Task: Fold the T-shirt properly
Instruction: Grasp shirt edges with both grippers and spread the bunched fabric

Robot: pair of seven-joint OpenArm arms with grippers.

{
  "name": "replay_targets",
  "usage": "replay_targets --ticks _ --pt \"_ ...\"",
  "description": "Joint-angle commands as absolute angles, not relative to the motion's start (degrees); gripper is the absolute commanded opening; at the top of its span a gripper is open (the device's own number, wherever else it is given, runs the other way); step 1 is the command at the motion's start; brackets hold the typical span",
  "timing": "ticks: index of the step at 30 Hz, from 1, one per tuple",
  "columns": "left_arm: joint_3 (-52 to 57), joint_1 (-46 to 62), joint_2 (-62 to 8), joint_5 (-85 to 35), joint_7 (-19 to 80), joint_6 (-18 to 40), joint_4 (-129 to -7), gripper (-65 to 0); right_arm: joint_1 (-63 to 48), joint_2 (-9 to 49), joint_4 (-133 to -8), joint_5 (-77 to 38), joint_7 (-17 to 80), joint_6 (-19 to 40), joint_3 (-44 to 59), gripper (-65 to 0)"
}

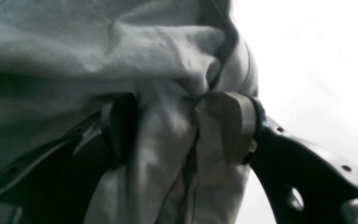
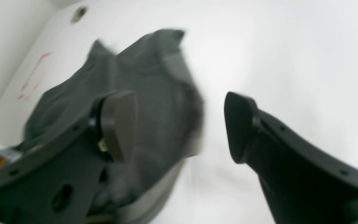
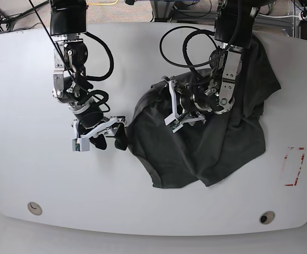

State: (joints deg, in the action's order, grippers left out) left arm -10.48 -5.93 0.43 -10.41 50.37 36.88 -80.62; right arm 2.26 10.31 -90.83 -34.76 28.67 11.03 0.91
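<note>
The T-shirt (image 3: pixel 206 143) lies crumpled, right of centre on the white table (image 3: pixel 26 174). Our left gripper (image 1: pixel 166 127) is part open over a gathered bunch of its fabric; our right gripper (image 2: pixel 179 127) stands open and empty, just beside the shirt's edge. To do this step well, we judge we should spread the cloth flat before making any fold.

t-shirt (image 2: pixel 154 93) blurred left of the right jaws, its lower part cut off by the frame edge. left wrist view: fabric between jaws soft-focused, desk (image 1: pixel 306 62) overexposed.
</note>
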Motion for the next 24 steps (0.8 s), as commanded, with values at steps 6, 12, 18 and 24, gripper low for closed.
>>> replay_targets --ticks 6,12,18,24 --pt "-5.93 -6.2 -0.13 -9.19 52.26 37.14 -88.57 -25.8 4.53 11.12 -85.05 -35.21 27.82 12.18 2.24 -22.8" --pt "-2.68 -5.93 -0.13 -10.68 53.67 40.0 -96.48 -25.8 5.49 10.68 -81.19 -35.21 27.56 12.18 2.15 -23.0" --pt "2.68 -5.93 -0.22 -14.81 61.41 40.0 -104.66 -25.8 7.34 9.1 -78.64 -35.21 27.74 12.35 0.31 -23.0" --pt "9.27 -5.76 -2.68 -17.71 65.63 40.0 -109.23 -25.8 9.01 8.48 -76.62 -35.21 27.47 11.91 -3.47 -23.1"
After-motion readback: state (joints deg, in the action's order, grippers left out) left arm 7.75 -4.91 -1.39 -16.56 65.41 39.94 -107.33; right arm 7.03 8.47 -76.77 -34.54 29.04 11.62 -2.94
